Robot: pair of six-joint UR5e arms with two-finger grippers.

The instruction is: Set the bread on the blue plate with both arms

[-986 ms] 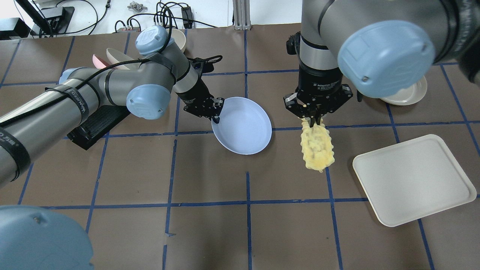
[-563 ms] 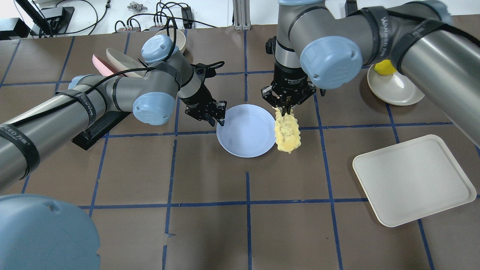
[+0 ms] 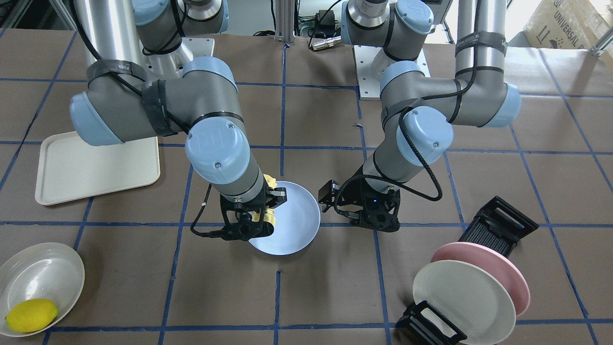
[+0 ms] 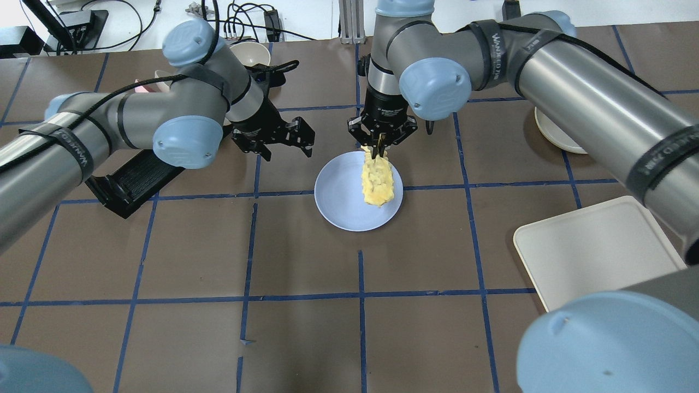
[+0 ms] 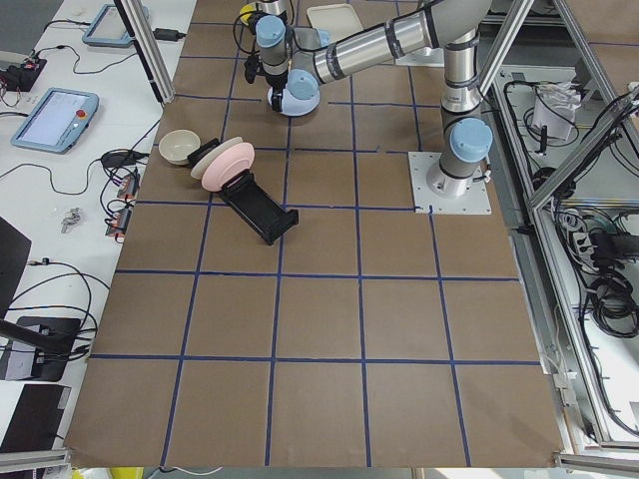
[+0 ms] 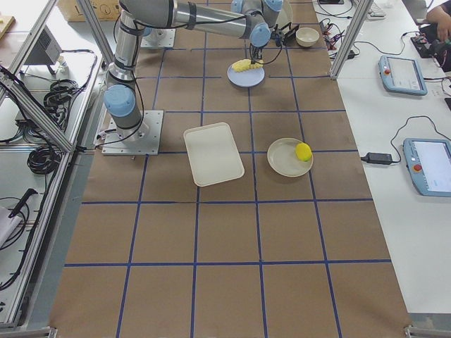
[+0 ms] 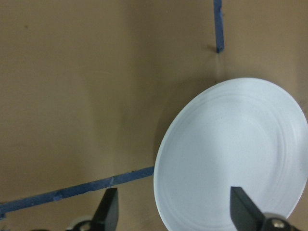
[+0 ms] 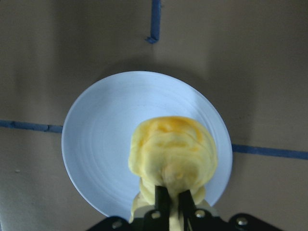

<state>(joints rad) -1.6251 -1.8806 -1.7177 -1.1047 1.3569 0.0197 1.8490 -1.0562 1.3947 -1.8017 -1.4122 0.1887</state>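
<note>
The blue plate (image 4: pixel 344 196) lies flat on the brown table near the middle. My right gripper (image 4: pixel 380 151) is shut on the far end of the bread (image 4: pixel 377 183), a pale-yellow bumpy loaf that hangs over the plate's right half. The right wrist view shows the fingers (image 8: pixel 162 199) pinching the bread (image 8: pixel 171 151) above the plate (image 8: pixel 101 139). I cannot tell whether the bread touches the plate. My left gripper (image 4: pixel 288 148) is open and empty, just left of the plate and apart from it. Its wrist view shows the plate (image 7: pixel 231 154) between the spread fingers (image 7: pixel 108 211).
A cream tray (image 4: pixel 595 256) lies at the right. A cream plate (image 3: pixel 40 273) holds a lemon (image 3: pixel 31 315). A pink plate (image 3: pixel 498 268) and a cream-white plate (image 3: pixel 462 294) stand in a black rack. A bowl (image 4: pixel 249 53) sits at the far left.
The right gripper carried the bread left until it hangs over the plate. The left gripper let go of the plate's rim and drew back; the plate went from tilted to flat.
</note>
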